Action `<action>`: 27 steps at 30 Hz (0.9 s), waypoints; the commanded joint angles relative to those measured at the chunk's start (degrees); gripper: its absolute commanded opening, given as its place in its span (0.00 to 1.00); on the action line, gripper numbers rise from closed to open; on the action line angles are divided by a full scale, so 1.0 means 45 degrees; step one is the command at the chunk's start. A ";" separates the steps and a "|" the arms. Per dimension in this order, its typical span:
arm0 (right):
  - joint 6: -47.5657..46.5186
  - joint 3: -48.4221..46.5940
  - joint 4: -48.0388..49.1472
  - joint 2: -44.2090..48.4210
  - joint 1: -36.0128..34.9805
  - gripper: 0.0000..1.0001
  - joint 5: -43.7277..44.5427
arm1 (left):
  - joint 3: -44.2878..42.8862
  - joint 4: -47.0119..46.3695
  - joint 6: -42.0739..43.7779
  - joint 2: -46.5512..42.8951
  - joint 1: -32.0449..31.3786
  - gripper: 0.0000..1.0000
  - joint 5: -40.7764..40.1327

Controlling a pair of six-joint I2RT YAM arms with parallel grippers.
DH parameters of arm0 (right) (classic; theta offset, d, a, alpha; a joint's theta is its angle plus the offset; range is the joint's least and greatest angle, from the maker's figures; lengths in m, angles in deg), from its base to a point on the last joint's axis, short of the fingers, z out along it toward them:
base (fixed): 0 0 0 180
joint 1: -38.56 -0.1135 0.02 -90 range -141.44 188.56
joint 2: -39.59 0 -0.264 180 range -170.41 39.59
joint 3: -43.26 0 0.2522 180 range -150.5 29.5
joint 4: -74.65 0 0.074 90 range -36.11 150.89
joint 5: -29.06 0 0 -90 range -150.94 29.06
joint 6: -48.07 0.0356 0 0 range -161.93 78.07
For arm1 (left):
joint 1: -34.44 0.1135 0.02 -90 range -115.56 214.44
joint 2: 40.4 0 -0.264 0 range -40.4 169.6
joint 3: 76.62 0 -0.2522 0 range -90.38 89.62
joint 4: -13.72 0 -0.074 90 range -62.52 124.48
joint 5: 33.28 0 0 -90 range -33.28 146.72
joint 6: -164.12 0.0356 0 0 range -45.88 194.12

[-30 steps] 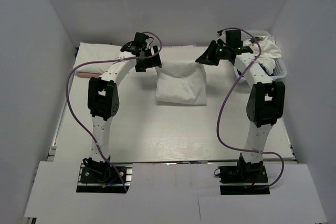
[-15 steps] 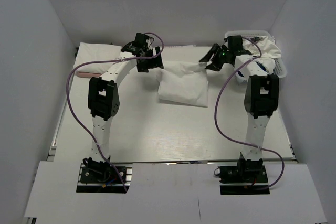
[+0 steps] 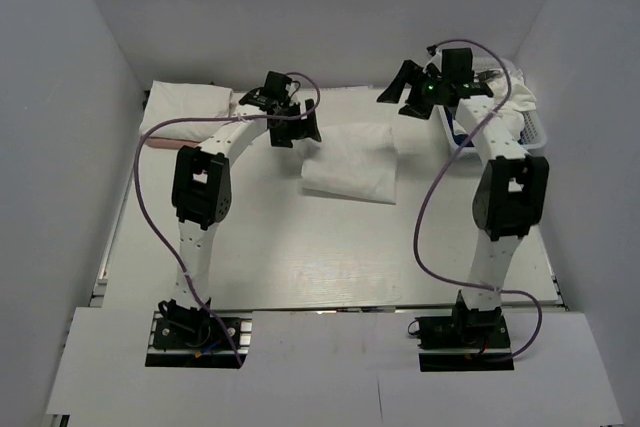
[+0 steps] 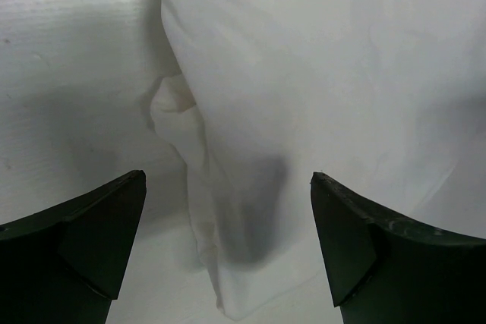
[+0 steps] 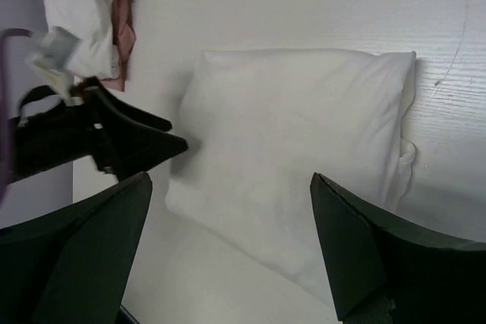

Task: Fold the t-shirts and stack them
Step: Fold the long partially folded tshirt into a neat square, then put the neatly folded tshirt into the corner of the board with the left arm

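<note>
Top external, left pincer point(image 3: 308, 132), right pincer point(image 3: 400, 97) gaping, empty, near folded t-shirt point(image 3: 350, 162)

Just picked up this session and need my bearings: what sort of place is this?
Probably a lab test cell: plain white panels wall in a white table, a left arm and a right arm are bolted at its near edge, and a folded t-shirt lies mid-table.

A white table point(image 3: 330, 247) with faint wood grain fills a plain enclosure. Pale grey walls point(image 3: 320, 17) rise at the back and on both sides, under soft, even light.
</note>
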 commanded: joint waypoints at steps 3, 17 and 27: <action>-0.0971 0.2054 0.0150 0.3375 0.0092 0.90 0.0959 | 0.0712 0.0045 0.0086 -0.0178 -0.0518 0.99 -0.0575; -0.1713 0.4987 -0.0200 0.6232 0.0171 0.90 0.1156 | 0.1944 -0.0561 -0.0305 0.1031 -0.0872 0.77 -0.0187; -0.2238 0.5396 -0.0494 0.6974 0.0210 0.90 0.1702 | 0.0713 0.0279 0.0258 0.2519 -0.0989 0.00 -0.1242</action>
